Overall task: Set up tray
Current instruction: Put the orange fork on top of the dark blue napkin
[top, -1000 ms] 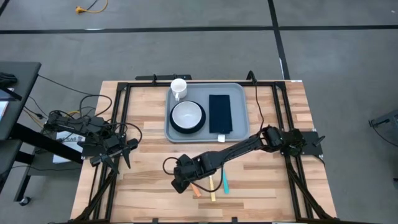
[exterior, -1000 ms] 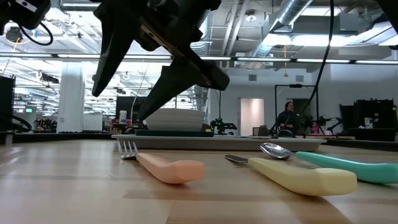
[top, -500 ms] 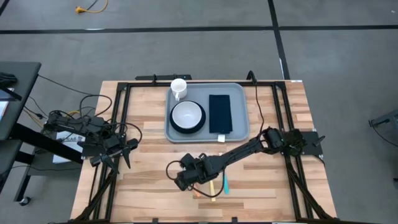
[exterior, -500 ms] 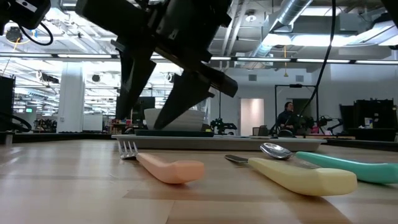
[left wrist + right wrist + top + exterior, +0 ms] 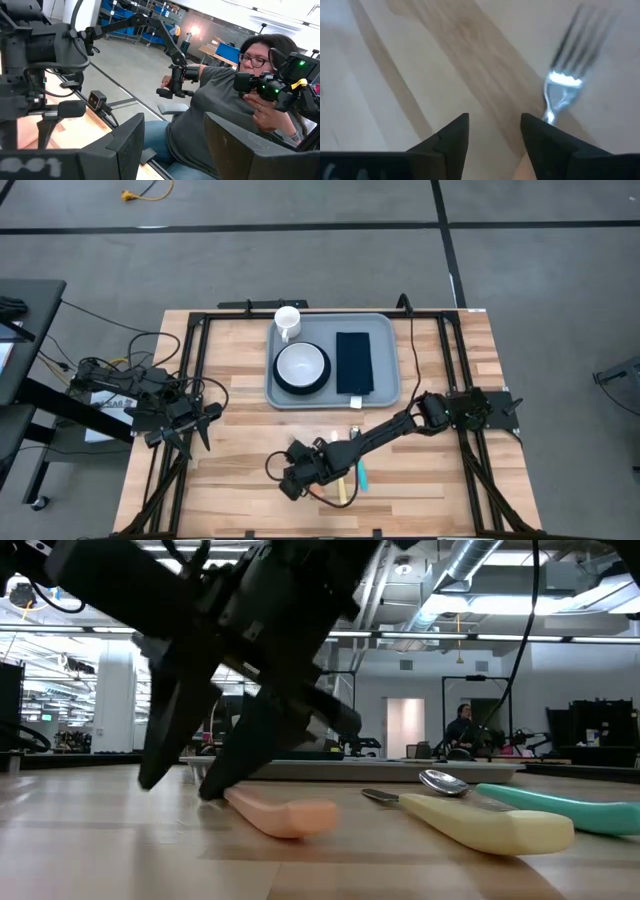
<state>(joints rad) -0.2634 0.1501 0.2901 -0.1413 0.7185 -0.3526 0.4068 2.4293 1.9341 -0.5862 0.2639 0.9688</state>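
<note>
Your right gripper (image 5: 185, 780) sits open and empty, fingertips on the table at the fork (image 5: 275, 812) head, whose handle runs away from the tray (image 5: 385, 392).

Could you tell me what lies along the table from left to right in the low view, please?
Right gripper → fork with orange handle → knife with yellow handle → teal handle.
</note>
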